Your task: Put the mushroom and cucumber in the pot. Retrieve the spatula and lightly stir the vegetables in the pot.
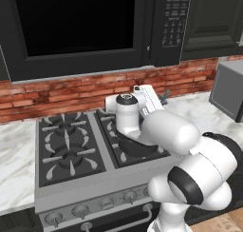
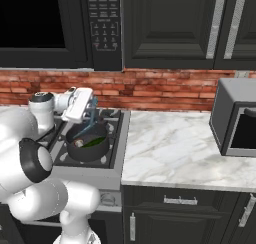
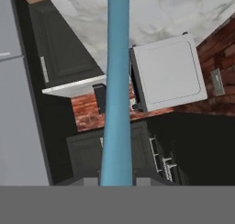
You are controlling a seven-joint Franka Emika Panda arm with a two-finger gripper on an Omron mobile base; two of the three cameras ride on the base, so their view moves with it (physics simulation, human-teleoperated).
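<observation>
Gripper [image 2: 92, 104] is clamped on the spatula [image 2: 90, 122]; in the hand view the blue handle [image 3: 116, 90] runs straight up from between the fingertips. Spatula slants down from the hand into the pot [image 2: 88, 144], head end inside. Pot sits on the stove's [image 1: 71, 145] front right burner. Inside it: cucumber [image 2: 93, 142], dark green, lying across the middle, and mushroom [image 2: 79, 143], a small tan lump near the left wall. In the left base view the arm covers most of the pot. Marble counter [image 2: 170, 148] right of the stove carries a grey microwave [image 2: 235, 118] at its far end.
</observation>
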